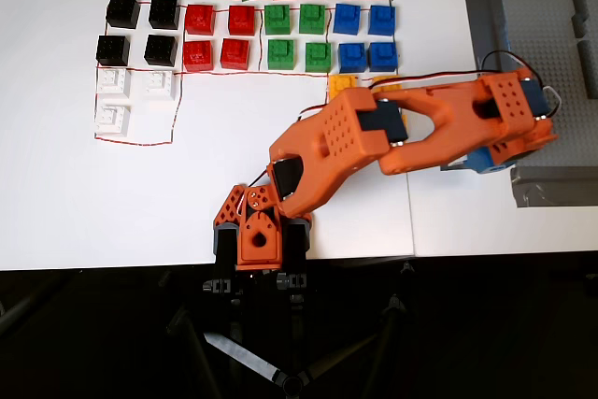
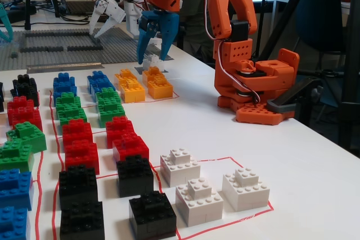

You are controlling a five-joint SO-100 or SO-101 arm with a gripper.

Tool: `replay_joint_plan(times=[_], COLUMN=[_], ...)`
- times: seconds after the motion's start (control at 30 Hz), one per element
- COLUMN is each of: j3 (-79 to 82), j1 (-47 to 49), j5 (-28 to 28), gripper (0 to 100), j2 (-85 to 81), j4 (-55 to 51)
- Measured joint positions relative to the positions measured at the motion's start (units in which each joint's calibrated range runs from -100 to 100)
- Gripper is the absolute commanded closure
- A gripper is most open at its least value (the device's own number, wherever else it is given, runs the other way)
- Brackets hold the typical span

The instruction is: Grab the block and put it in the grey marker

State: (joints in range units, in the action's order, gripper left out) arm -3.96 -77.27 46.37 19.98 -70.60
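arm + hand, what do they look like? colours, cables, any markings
Arm: orange printed shells, chunky and angular, with black servo blocks at the joints and a perforated grid of holes on some panels. The hand has blue tapered fingers. Thin red, black and white wires run along the links. No markings can be made out.
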Motion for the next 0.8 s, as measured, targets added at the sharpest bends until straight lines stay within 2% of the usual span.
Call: replay_joint_plan(times=[0.2, 0.43, 0.63, 0.8], j3=[-12.4, -23.3, -11.3, -0.5], j1=[-0.1, 0.6, 3.6, 10.5], j5=[0.0, -0.4, -2.1, -5.3], gripper=[79, 84, 92, 98], j2=[0.0, -2.2, -17.2, -27.8], j4=[-9.5, -27.0, -28.4, -28.1])
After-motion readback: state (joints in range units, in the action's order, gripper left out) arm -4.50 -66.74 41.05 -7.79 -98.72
